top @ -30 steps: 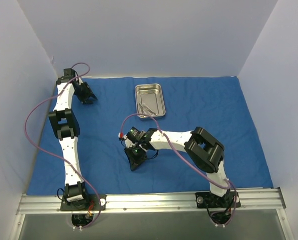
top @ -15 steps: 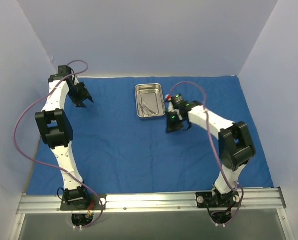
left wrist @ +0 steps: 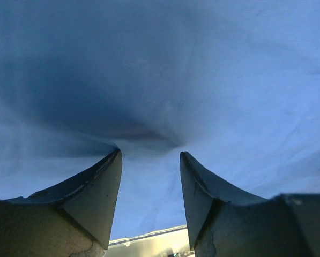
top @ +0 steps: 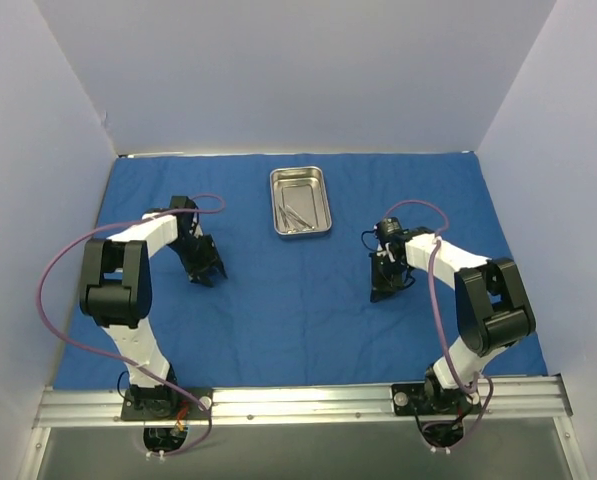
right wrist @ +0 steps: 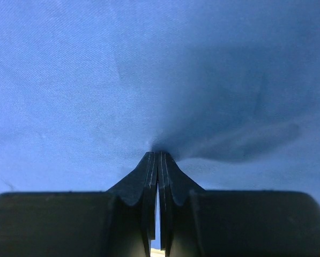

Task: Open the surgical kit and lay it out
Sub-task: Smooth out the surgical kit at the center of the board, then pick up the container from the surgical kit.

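Note:
The royal-blue cloth wrap (top: pixel 278 300) lies spread flat over the table. The shiny steel tray (top: pixel 298 183) sits on it at the back centre, with thin silver instruments (top: pixel 296 215) inside. My left gripper (top: pixel 206 270) is open and empty, its tips low over the cloth left of centre; in the left wrist view (left wrist: pixel 150 152) the jaws stand apart over a shallow fold. My right gripper (top: pixel 381 291) is shut, tips down on the cloth right of centre. In the right wrist view (right wrist: pixel 158 153) the closed tips touch the cloth (right wrist: pixel 95 80), and I see nothing between them.
Pale walls enclose the table on the left, back and right. A metal rail (top: pixel 298 402) with both arm bases runs along the near edge. Purple cables loop off both arms. The tray lies between and behind the two grippers.
My left gripper moved from the back-left corner forward to the left-middle of the cloth. My right gripper swung from the centre past the tray, then forward to the right-middle.

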Motion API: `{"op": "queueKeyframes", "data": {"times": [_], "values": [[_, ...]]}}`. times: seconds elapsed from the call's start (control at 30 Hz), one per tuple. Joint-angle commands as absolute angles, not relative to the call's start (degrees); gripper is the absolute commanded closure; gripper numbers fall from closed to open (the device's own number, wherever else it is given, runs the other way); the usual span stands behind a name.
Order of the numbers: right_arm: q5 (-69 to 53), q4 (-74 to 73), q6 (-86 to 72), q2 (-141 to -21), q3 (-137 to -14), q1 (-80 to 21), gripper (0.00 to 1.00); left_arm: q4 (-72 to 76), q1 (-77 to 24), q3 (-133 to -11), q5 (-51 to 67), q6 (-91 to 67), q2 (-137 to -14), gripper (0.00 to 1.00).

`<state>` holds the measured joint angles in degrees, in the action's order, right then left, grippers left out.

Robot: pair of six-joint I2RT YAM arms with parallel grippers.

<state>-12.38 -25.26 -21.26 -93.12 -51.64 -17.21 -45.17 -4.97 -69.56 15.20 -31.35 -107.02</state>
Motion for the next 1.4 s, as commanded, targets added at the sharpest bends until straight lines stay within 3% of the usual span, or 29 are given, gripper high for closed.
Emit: {"op": "queueKeyframes", "data": {"times": [0.0, 0.1, 0.17, 0.2, 0.23, 0.3, 0.33, 0.47, 0.63, 0.93, 1.13, 1.23, 1.37], "values": [[-11.2, -29.1, -21.8, -90.8, -53.8, -16.8, 0.97, -42.0, -4.3, -69.9, 12.3, -33.1, -100.9, 0.44], [-7.2, -29.6, -18.9, -88.6, -59.5, -16.9, 0.91, -42.8, -4.8, -72.5, 12.2, -33.1, -97.5, 0.44], [-6.2, -28.9, -16.7, -89.6, -66.6, -16.8, 0.73, -43.8, -5.8, -75.7, 11.0, -33.0, -95.4, 0.4], [-6.8, -28.0, -16.2, -90.4, -68.8, -16.8, 0.61, -45.2, -6.1, -76.7, 11.1, -33.0, -93.4, 0.38], [-11.5, -27.6, -15.5, -93.2, -73.3, -16.8, 0.24, -45.6, -6.1, -77.3, 11.8, -33.0, -92.3, 0.36], [-17.4, -28.8, -12.9, -96.4, -77.2, -16.9, 0.02, -46.3, -6.1, -78.0, 13.9, -34.0, -89.1, 0.32], [-22.3, -28.6, -13.4, -98.8, -79.7, -17.1, 0.0, -46.5, -6.1, -78.2, 14.6, -33.6, -88.1, 0.27], [-22.1, -17.1, -18.9, -100.5, -79.5, -18.6, 0.0, -47.5, -5.6, -79.7, 14.1, -27.4, -84.8, 0.21], [-14.2, -15.3, -15.9, -107.5, -88.5, -19.3, 0.01, -48.6, -5.7, -79.8, 15.8, -21.1, -85.0, 0.27], [-6.1, -31.5, -10.9, -131.0, -124.0, -20.0, 0.27, -53.2, -7.4, -73.7, 13.6, -14.4, -83.6, 0.32], [-4.1, -33.3, -11.9, -135.7, -129.2, -19.7, 0.38, -52.1, -7.2, -74.8, 16.9, -15.0, -85.6, 0.33], [-4.8, -33.7, -10.7, -138.1, -130.2, -19.4, 0.5, -52.2, -7.1, -74.6, 18.7, -14.9, -86.0, 0.37], [-6.5, -32.0, -9.6, -139.2, -127.4, -19.4, 0.51, -52.6, -5.8, -72.1, 19.8, -14.1, -84.6, 0.38]]}}
